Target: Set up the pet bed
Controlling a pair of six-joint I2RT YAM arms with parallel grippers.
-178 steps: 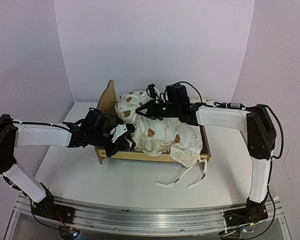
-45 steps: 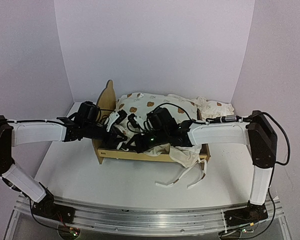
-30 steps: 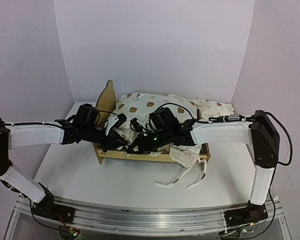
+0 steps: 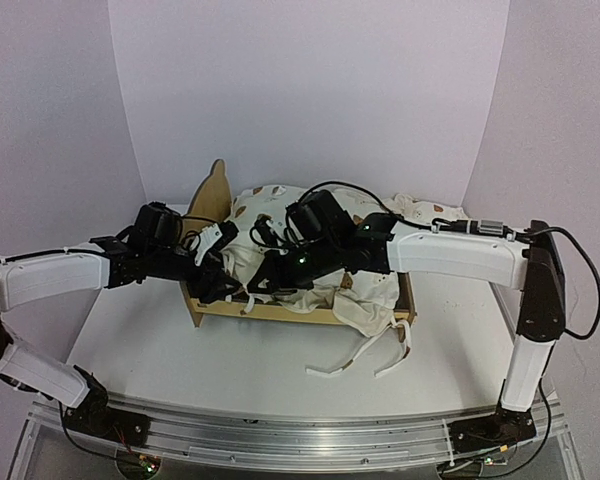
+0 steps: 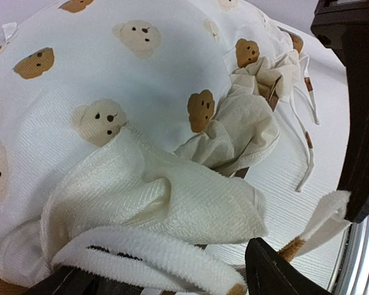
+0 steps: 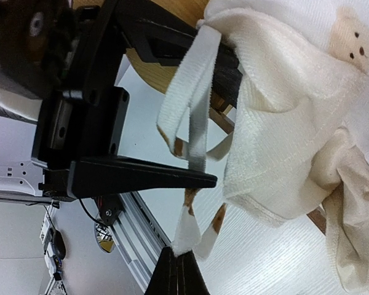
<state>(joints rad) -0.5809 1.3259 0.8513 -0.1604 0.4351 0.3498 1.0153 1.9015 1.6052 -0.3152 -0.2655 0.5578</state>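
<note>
**Tie string at the headboard corner: claw and bed positions**

I see the pet bed (image 4: 310,314) standing mid-worktop (image 4: 230,360). Its long axis runs left to right across the top view, with the headboard (image 4: 216,190) at the left end. The bear-print cushion (image 5: 141,92) lies bunched inside the frame and spills over the right end.

Left claw (image 5: 166,279): released, jaws wide apart. A tie string (image 6: 194,104) from the cushion drapes across the gap between them and is not pinched.

Right claw (image 6: 176,261): clenched, grasping the tail end of that tie string. The string runs up from its tips and between the left claw's spread jaws.

Both claws meet at the bed's near-left corner, just above the front rail. The bed body extends away to the right of them. The left arm is the nearer to the headboard; the right arm reaches in across the cushion.

My judgement: the coming move depends on the string's line relative to the corner post, which sits just below the claws. I cannot see the post itself clearly.
</note>
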